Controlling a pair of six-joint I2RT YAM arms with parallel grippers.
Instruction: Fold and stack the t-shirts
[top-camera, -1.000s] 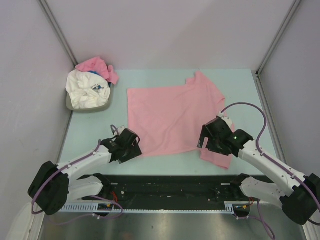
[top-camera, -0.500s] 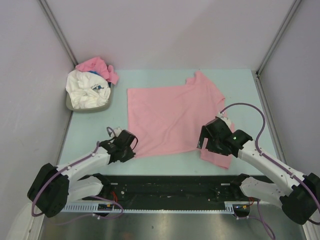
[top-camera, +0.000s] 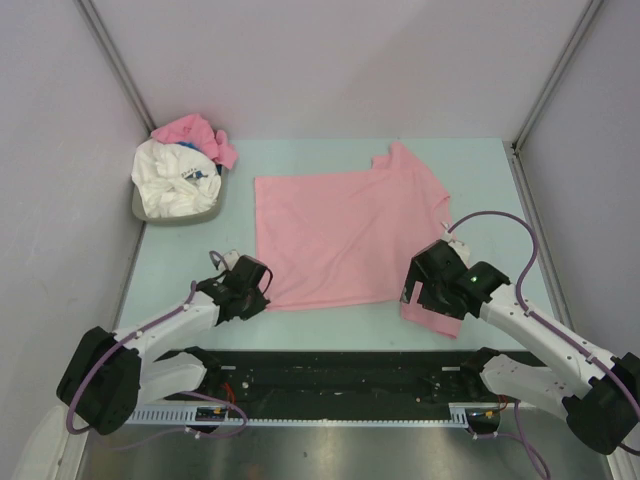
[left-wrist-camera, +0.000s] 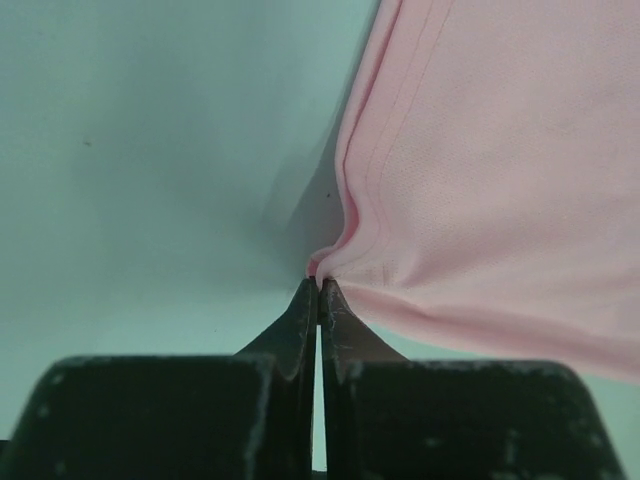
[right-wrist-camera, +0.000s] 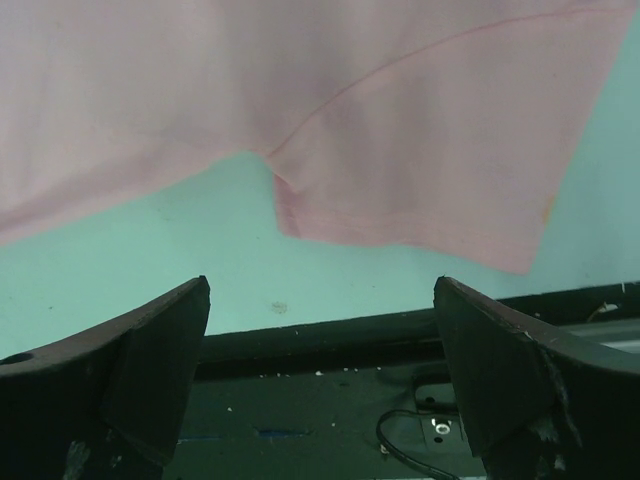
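Left gripper (left-wrist-camera: 319, 287) pinches the pink t-shirt (left-wrist-camera: 500, 180) at its hem corner, open table (left-wrist-camera: 150, 150) left of it; right gripper (right-wrist-camera: 322, 290) spread wide, empty, sleeve (right-wrist-camera: 430, 150) edge just ahead.

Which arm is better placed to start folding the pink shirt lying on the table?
Left. The left fingers are shut on the pink shirt at its near-left corner, ready to lift it over. The right fingers are open above the sleeve, gripping nothing.

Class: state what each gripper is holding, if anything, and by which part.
The left gripper pinches the pink t-shirt by its near-left hem corner. The right gripper is open and holds nothing.
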